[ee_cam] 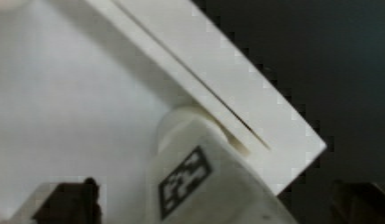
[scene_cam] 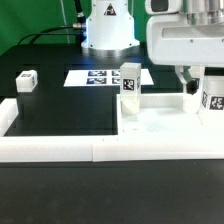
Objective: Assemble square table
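Observation:
The white square tabletop (scene_cam: pixel 165 112) lies flat inside the border wall, at the exterior view's right. One tagged leg post (scene_cam: pixel 130 86) stands upright at its far left corner. A second tagged leg (scene_cam: pixel 213 98) stands at the tabletop's right edge, under my gripper (scene_cam: pixel 203 78). In the wrist view this leg (ee_cam: pixel 215 165) stands at a corner of the tabletop (ee_cam: pixel 82 100), between my gripper's (ee_cam: pixel 215 205) dark fingers (ee_cam: pixel 64 203). A gap shows between that finger and the leg. A third small leg (scene_cam: pixel 26 79) lies alone at the far left.
The long low white border wall (scene_cam: pixel 60 148) runs along the front and up the left side. The marker board (scene_cam: pixel 100 76) lies behind the tabletop, before the robot base (scene_cam: pixel 108 35). A dark cable (scene_cam: pixel 45 35) runs at the back left.

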You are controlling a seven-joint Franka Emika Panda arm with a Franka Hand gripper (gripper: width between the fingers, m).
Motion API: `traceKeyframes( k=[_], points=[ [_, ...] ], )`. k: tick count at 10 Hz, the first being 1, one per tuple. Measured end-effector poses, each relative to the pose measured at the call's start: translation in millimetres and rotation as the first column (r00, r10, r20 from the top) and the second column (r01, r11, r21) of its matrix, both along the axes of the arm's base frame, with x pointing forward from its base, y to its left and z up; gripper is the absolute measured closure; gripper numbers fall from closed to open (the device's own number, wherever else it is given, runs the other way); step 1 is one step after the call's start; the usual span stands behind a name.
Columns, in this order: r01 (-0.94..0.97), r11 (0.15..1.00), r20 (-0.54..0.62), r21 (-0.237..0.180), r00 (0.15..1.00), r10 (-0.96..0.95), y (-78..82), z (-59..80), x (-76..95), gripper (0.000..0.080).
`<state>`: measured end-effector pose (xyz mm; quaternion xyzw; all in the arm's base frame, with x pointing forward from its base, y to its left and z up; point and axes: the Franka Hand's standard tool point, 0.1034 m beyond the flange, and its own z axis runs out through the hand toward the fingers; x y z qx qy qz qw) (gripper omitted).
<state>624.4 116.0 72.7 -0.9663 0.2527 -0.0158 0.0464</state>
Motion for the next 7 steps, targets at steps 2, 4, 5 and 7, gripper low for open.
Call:
traceKeyframes(
  k=[2, 4, 5, 7],
  points=[
    [-0.256, 0.965, 0.024, -0.049, 0.966, 0.257, 0.9, 3.9, 7.4, 0.0151],
    [-0.232, 0.972, 0.021, -0.047, 0.972, 0.233, 0.5, 3.0, 6.5, 0.0248],
    [-0.228, 0.973, 0.021, -0.047, 0.973, 0.229, 0.5, 3.0, 6.5, 0.0428],
    [-0.056, 0.998, 0.013, -0.033, 0.998, 0.056, 0.7, 2.9, 6.4, 0.0511]
  ],
)
